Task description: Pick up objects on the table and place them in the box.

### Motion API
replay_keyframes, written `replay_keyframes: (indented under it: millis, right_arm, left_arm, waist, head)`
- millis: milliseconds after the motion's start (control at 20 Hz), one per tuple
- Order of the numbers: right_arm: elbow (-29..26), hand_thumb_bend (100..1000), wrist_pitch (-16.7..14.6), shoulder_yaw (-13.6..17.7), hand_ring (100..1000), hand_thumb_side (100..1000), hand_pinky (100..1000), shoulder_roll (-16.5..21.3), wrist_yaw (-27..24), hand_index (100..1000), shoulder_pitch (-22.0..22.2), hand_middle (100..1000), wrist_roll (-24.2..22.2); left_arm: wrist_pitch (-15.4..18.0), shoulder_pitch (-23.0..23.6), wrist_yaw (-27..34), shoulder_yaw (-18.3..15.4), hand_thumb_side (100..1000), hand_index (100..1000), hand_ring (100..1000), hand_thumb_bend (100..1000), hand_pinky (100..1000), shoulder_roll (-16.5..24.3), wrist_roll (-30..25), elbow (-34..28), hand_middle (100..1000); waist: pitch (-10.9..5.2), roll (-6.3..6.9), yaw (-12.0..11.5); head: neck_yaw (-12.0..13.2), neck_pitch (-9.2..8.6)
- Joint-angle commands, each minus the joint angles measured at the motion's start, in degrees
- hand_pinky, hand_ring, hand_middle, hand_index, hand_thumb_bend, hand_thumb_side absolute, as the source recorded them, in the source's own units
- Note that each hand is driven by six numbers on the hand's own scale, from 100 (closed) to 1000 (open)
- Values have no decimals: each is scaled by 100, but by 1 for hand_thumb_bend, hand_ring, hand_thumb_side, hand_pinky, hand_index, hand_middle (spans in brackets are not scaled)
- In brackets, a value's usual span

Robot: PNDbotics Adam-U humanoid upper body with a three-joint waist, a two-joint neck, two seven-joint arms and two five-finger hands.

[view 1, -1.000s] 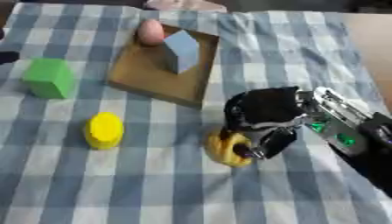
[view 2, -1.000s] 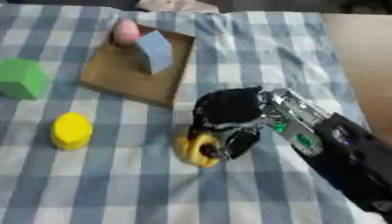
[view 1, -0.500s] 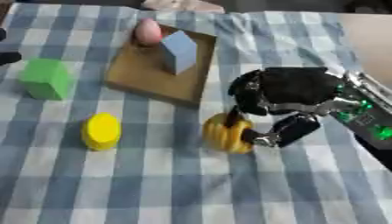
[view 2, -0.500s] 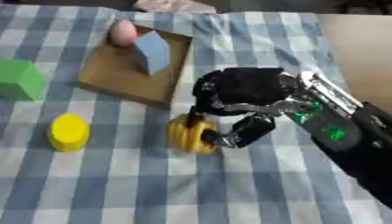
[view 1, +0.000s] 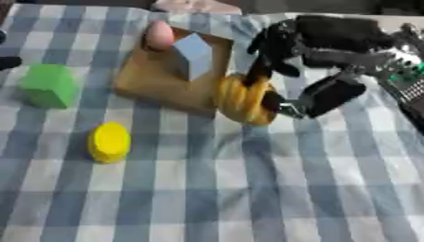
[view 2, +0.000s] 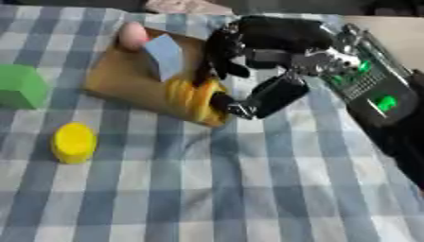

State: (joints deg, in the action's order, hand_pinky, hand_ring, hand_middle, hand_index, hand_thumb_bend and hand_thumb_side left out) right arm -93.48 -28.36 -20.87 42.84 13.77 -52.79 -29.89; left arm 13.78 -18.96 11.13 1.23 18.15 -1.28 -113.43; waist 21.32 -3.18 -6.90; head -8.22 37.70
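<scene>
My right hand (view 1: pixel 319 52) is shut on a yellow ridged object (view 1: pixel 244 98), holding it above the near right edge of the flat brown box (view 1: pixel 153 78). Inside the box stand a blue block (view 1: pixel 193 55) and a pink egg-shaped thing (view 1: pixel 158 35). A green cube (view 1: pixel 49 86) rests on the checked cloth at the left, and a yellow cylinder (view 1: pixel 109 141) lies in front of the box. My left hand shows only as a dark tip (view 1: pixel 8 62) at the left edge.
The blue-and-white checked cloth (view 1: pixel 248 189) covers the table. A pale object (view 1: pixel 195 5) lies at the far edge behind the box. The table's bare right side shows beyond the cloth in the right eye view.
My right hand has lifted the yellow ridged object off the cloth and carried it up and left to the box's near right edge. The camera has barely shifted.
</scene>
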Motion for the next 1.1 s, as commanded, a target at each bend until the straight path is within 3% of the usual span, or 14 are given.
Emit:
replay_keyframes:
  millis: [50,500,1100]
  right_arm:
    - [814,100,-208,159,508,198,771,-155,168,572,-410,224,-102]
    - [2493,100,-655,534,512,198,775,-845,977,587,-1082,231,258]
    - [3536,100,-1166,554,537,200,777,-1337,2152,606,-1262,269,656]
  left_arm:
    - [-5,-80,32,2,637,851,851,100,757,114,-35,-116,718]
    - [-19,-172,54,42,637,851,852,100,756,132,-83,-116,718]
    - [4,-346,90,68,637,851,851,100,756,126,-124,-116,719]
  waist:
    - [-139,-1,-25]
    - [-60,-103,-186]
    - [76,-176,-407]
  head:
    - [-63,-36]
    - [-175,-147]
    - [-347,-172]
